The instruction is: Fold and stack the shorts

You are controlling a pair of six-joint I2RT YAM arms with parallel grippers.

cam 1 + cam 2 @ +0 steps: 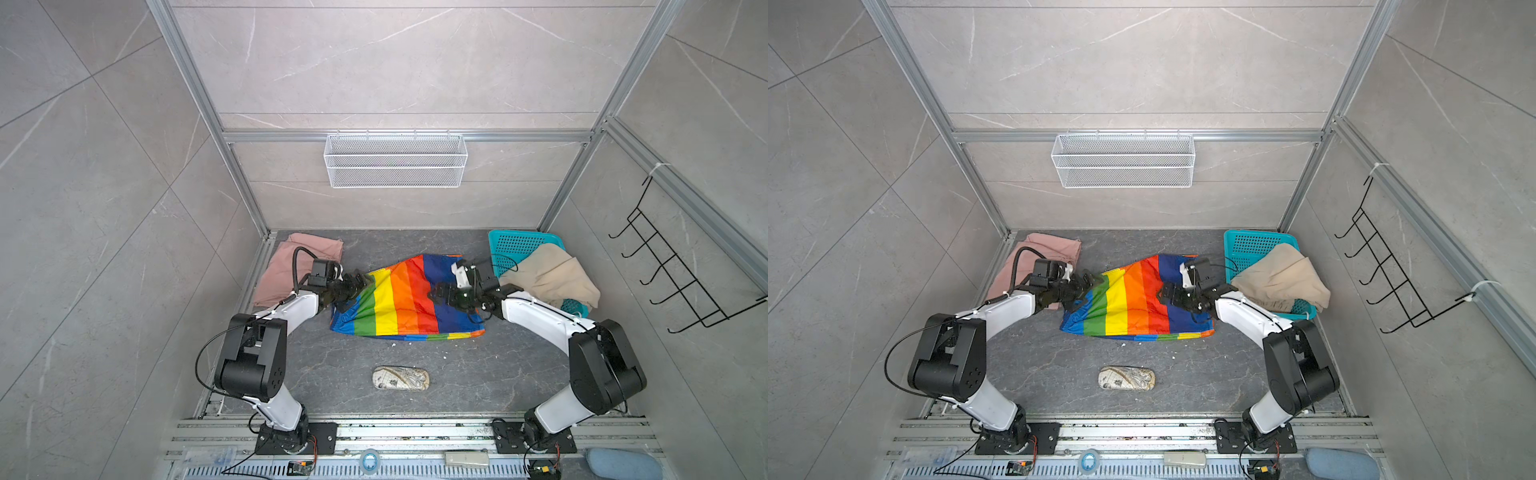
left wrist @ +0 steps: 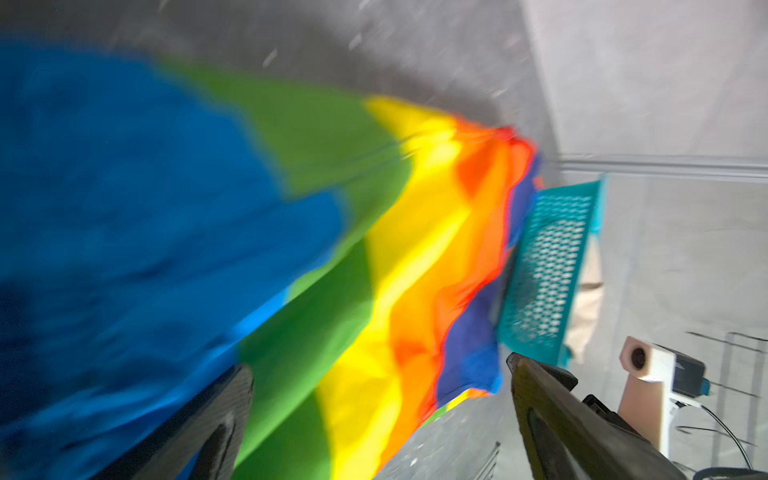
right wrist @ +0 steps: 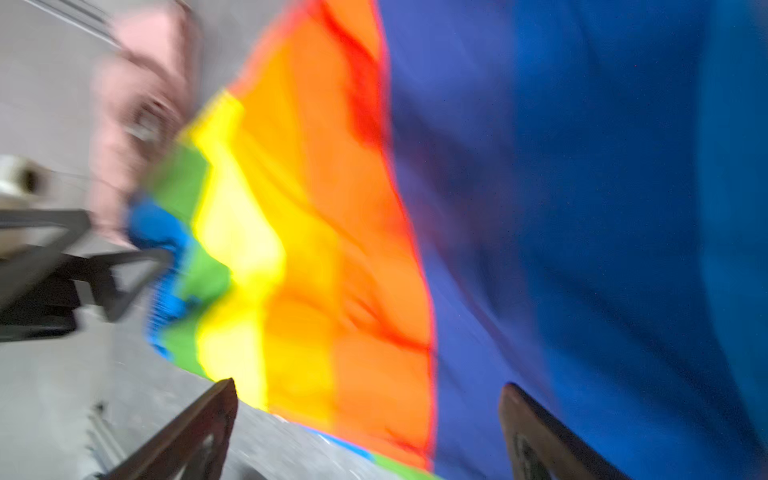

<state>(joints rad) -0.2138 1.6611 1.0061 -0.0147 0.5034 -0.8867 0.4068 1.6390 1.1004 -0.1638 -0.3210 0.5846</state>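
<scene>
Rainbow-striped cloth shorts [image 1: 395,299] lie flat in the middle, long axis crosswise between my arms: left gripper [image 1: 358,291] at the green end, right gripper [image 1: 435,296] over the blue end, both spread wide, gripping nothing.

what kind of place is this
Probably a mock bathroom or laundry corner for robot testing: grey tile panels in an aluminium frame, a white wire basket, black wall hooks.

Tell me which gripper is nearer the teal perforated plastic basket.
Right: the right gripper is near the basket; the left gripper is beyond the rainbow-striped cloth shorts.
</scene>
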